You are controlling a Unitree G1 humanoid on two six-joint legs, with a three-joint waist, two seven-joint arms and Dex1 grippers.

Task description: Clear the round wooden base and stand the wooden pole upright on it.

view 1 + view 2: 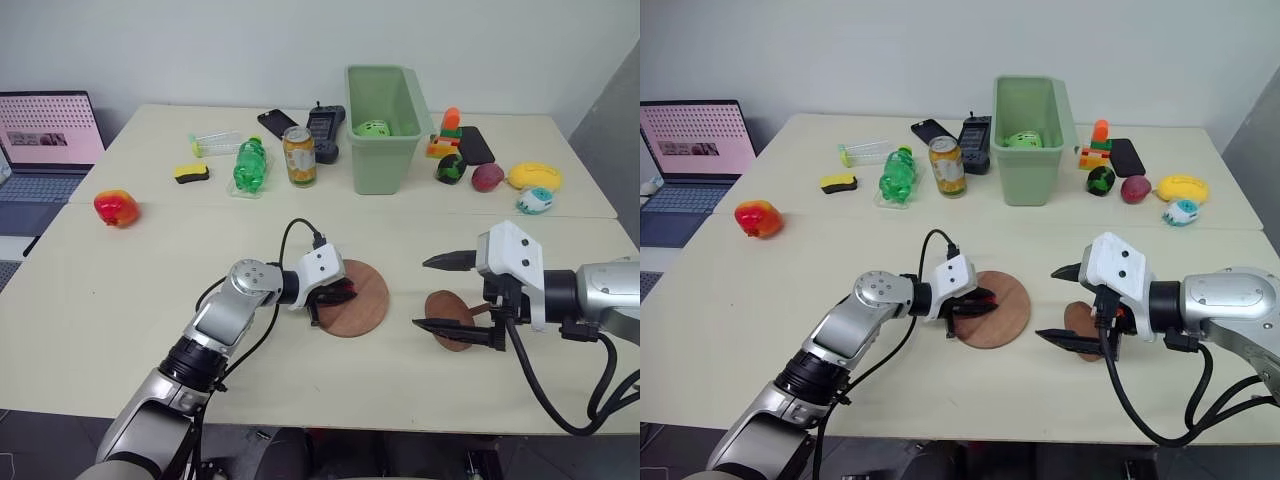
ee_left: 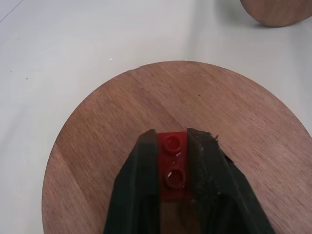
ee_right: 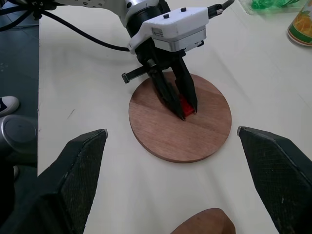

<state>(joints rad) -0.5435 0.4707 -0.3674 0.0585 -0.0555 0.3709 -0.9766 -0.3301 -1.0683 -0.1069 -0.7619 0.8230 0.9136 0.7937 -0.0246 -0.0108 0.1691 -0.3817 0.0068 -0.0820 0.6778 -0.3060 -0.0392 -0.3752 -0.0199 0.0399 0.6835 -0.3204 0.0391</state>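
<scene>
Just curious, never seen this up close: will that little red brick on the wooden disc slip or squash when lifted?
Probably not. The red brick looks like hard studded plastic, so likely stiff and light. The left end effector clamps its flat sides, so slipping seems unlikely. The round wooden base should stay put.

Round wooden base (image 1: 358, 298) centre frame blocked: left gripper (image 3: 185, 108) clamped on red brick (image 2: 174, 165). Bare tabletop (image 1: 120, 300) lower left. Wooden pole (image 1: 455, 318) lies right of base.

Bright, even indoor light; soft faint shadows (wrist views slightly blurred close up).
</scene>
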